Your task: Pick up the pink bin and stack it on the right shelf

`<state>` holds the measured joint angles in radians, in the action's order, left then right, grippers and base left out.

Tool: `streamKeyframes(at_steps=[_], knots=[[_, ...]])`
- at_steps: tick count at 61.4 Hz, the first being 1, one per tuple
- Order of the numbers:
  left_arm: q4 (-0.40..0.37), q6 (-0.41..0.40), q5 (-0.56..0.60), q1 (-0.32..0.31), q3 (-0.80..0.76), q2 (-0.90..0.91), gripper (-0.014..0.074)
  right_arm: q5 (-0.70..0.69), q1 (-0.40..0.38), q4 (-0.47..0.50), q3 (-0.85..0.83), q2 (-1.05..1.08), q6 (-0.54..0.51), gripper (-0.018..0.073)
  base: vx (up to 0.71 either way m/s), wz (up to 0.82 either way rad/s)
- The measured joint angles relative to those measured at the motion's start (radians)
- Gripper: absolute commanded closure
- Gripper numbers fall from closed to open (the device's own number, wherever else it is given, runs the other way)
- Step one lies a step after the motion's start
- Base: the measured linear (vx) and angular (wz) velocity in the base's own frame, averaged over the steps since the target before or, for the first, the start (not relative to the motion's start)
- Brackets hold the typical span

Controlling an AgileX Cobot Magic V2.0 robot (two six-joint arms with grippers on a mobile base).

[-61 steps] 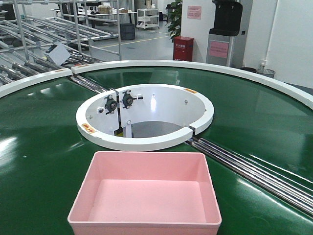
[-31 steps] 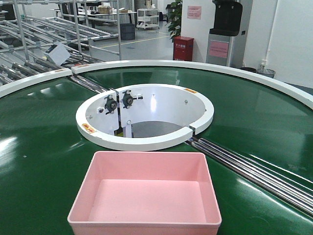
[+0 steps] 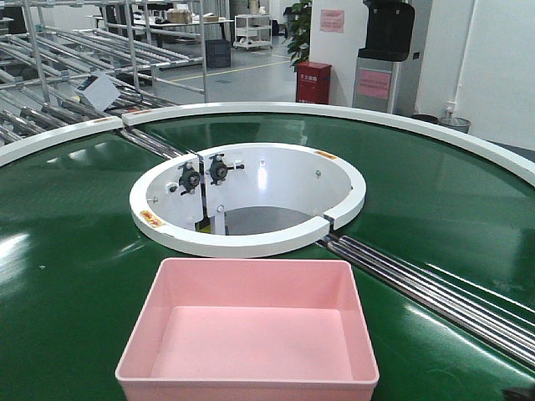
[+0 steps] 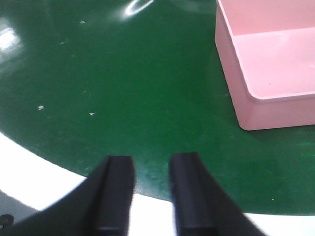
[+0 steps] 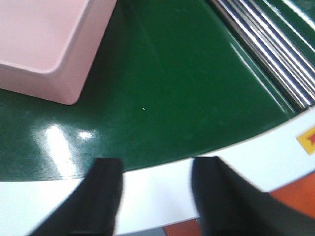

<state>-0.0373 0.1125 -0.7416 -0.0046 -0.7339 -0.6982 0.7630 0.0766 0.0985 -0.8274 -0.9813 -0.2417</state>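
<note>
- The bin (image 3: 248,330) sits upright and empty on the green belt (image 3: 67,276), at the near edge and squarely ahead of me. It lies between my two arms, which is why each wrist camera catches only one corner of it.
- My left gripper (image 4: 151,164) hangs over the belt's white rim (image 4: 29,167). Its jaws are parted, with only belt showing through the gap, so it holds nothing. The bin's near corner lies ahead and to its right, well apart.
- My right gripper (image 5: 157,167) hangs over the same rim, jaws spread wider and also empty. The bin's other near corner is ahead to its left, and the steel rollers (image 5: 266,54) run off to the right.
- I read this as the start of the reach. Both arms hang low and outside the bin's side walls, placed so each can close in on one wall — a wide tub like this wants two holds.
- The shelf shows in none of my views, so I can't judge the carry.
</note>
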Motion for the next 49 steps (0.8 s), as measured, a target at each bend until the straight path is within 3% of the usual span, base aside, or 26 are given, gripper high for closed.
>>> streamKeyframes(at_steps=[4, 11, 21, 35, 49], knots=[[-0.025, 0.030, 0.000, -0.021, -0.032, -0.051, 0.0053, 0.013, 0.026, 0.011, -0.043, -0.054, -0.040, -0.0086, 0.00, 0.00], [-0.066, 0.098, -0.008, -0.075, -0.102, -0.161, 0.0025, 0.030, 0.106, 0.000, -0.125, -0.167, -0.065, -0.0096, 0.00, 0.00], [-0.077, 0.120, -0.055, -0.111, -0.234, -0.376, 0.0025, 0.060, 0.204, -0.070, -0.275, -0.344, 0.022, -0.0072, 0.00, 0.00], [-0.077, 0.125, -0.079, -0.154, -0.447, -0.695, 0.0025, 0.193, 0.216, -0.112, -0.531, -0.606, 0.194, -0.0048, 0.00, 0.00], [-0.077, 0.100, -0.079, -0.215, -0.638, -0.938, 0.0025, 0.261, 0.216, -0.090, -0.750, -0.825, 0.275, -0.0039, 0.00, 0.00]])
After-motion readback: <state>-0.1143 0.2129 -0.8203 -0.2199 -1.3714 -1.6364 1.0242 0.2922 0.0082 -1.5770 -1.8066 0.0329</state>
